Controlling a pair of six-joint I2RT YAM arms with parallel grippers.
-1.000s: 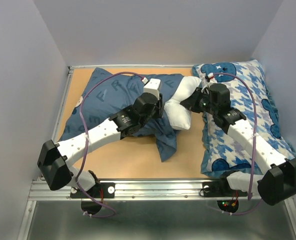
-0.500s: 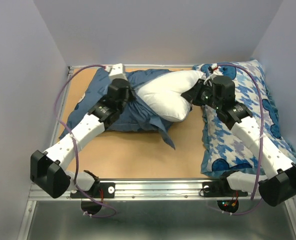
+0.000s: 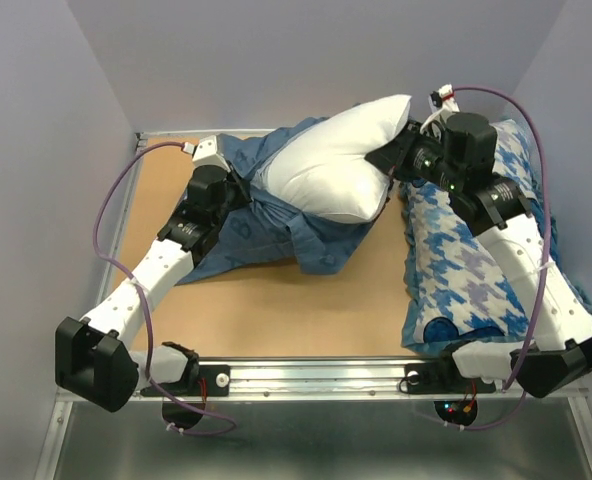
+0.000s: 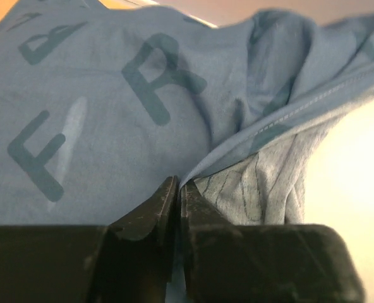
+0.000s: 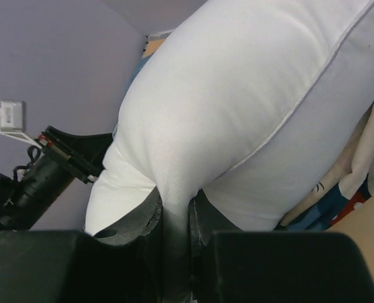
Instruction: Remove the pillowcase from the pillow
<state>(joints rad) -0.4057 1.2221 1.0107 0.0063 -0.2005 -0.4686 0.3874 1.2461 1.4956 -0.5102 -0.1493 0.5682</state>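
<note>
- Slip at the left gripper (image 4: 179,184) is the main risk: its fingers are pressed together on only a thin fold by the hem of the pillowcase (image 3: 276,225), so a hard pull from the far side could draw the cloth out
- Right gripper (image 5: 174,205) pinches the middle of the pillow's right end; the stuffing is plump, and that tuck could pop free and drop the pillow back onto the case
- Pillow hangs raised at the back middle, tilted up to the right and mostly bare; its lower left end looks tucked in the case mouth, while the case lies bunched on the table (image 3: 276,300) at the left
- If that end snags, the whole case may drag along rather than peel off
- Houndstooth pillow (image 3: 476,270) lies under the right arm along the right side, and the back wall (image 3: 306,60) is near, so room to pull up and right is short
</note>
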